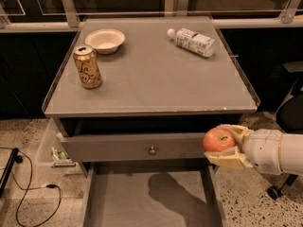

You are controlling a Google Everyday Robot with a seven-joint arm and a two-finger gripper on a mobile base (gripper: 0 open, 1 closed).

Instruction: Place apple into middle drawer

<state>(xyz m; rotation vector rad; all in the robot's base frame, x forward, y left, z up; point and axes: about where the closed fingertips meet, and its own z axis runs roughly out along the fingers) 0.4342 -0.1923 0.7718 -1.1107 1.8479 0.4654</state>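
**Apple in grip at the drawer's right edge: entry for the lowering step**

1. Cabinet top (156, 79): grey, rimmed. I logged a gold can (87, 66), a pale bowl (104, 39) and a lying plastic bottle (191, 41) on it. None of them stood in my path.
2. Middle drawer (137, 200): pulled out below the closed drawer front with its knob (152, 150). Its grey floor was bare.
3. Gripper (220, 143): it came in from the right, level with that drawer front, its cream fingers closed around the apple. My judgement was to carry it leftward, clear of the drawer's right wall and out from the front above. I would then lower it close to the floor before letting go, since a round fruit dropped from height would roll.
4. Apple (218, 139): it was held in the air beside the drawer front's right end, roughly above the middle drawer's right wall and not yet over the floor. It was round and red-orange, paler and yellower towards the top, with a small stem dimple showing.
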